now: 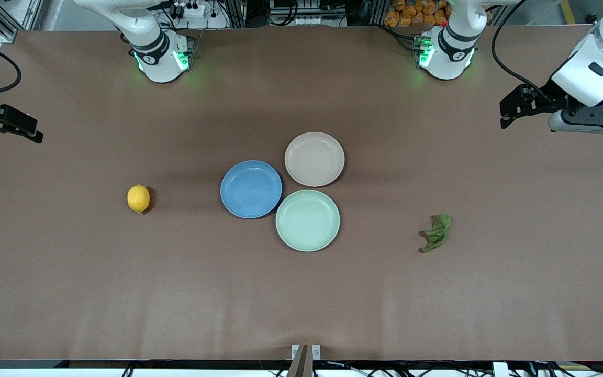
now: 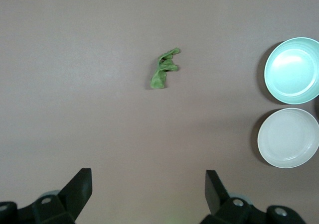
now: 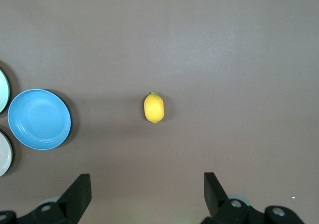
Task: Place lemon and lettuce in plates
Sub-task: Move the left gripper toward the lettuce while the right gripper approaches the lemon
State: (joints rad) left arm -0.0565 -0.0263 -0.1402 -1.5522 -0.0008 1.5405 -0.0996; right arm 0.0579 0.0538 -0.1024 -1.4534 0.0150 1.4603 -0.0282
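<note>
While both arms wait high at the table's ends, nothing has been picked up yet. The left gripper (image 2: 144, 196) hangs with fingers spread wide and empty over bare table (image 1: 301, 303) at the left arm's end; the right gripper (image 3: 144, 196) hangs likewise, spread and empty, over the right arm's end.

The lemon (image 1: 138, 198) lies alone toward the right arm's end, well apart from the blue plate (image 1: 251, 189). The lettuce (image 1: 436, 232) lies toward the left arm's end, well apart from the beige plate (image 1: 314, 158).

The likely troubles:
- The smooth, oval lemon could roll or squirt from a pinch taken off-centre.
- The thin, limp lettuce could slip through fingers that close too high.
- The mint plate (image 1: 308, 220) touches both others and lies nearest the lettuce, inviting a wrong drop.
</note>
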